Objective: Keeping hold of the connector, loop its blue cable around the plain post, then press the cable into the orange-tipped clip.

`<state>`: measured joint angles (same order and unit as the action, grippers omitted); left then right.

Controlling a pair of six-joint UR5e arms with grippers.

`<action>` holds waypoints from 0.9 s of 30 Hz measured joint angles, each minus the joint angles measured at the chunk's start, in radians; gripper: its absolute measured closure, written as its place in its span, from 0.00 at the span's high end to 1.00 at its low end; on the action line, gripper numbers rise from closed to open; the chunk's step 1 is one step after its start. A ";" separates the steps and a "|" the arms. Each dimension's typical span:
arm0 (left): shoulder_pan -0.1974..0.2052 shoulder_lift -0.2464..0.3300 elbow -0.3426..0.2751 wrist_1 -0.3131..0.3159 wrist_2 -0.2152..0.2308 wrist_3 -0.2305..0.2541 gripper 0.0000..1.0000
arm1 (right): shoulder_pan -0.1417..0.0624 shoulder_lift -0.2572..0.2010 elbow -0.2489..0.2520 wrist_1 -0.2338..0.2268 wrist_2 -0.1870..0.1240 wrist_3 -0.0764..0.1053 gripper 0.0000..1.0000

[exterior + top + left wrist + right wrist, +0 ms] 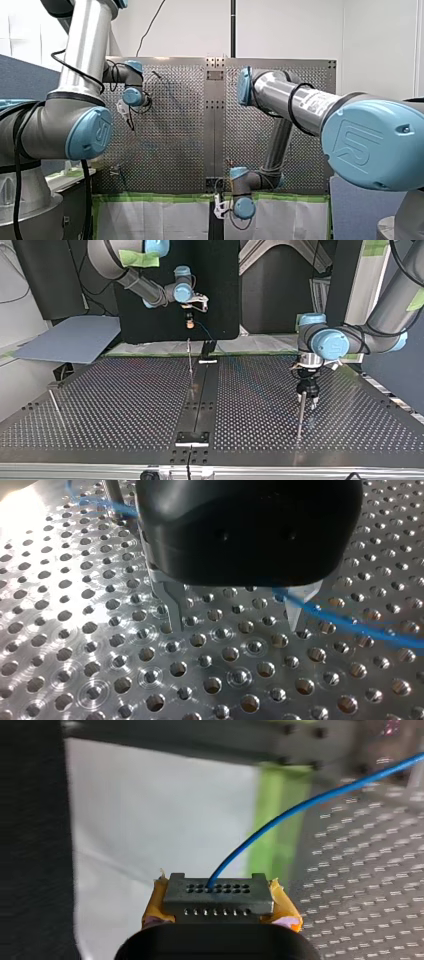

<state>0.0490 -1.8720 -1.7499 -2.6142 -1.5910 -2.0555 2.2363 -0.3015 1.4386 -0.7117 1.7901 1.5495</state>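
Right tool [219,912] clamped on connector [217,892], blue cable [300,807] rising from it, left tool [235,614] apart above table [95,675]

Perforated table [125,405] with upright post [300,415]

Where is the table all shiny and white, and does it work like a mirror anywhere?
Left wrist view: white glare washes out the perforated table off to one side of my left gripper. Top view: the table faintly mirrors the metal post below its base.
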 joint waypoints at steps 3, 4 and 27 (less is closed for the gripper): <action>0.000 0.000 0.000 0.000 0.000 0.000 0.98 | -0.002 0.033 0.020 -0.015 0.016 -0.002 0.00; 0.000 0.000 0.000 0.000 0.000 0.000 0.98 | -0.002 0.042 0.028 -0.022 0.023 -0.003 0.00; 0.000 0.000 0.000 0.000 0.001 -0.006 0.98 | -0.021 0.023 0.243 -0.180 0.093 -0.021 0.00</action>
<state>0.0491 -1.8721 -1.7499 -2.6146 -1.5900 -2.0612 2.2158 -0.2785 1.6820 -0.8916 1.8833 1.5283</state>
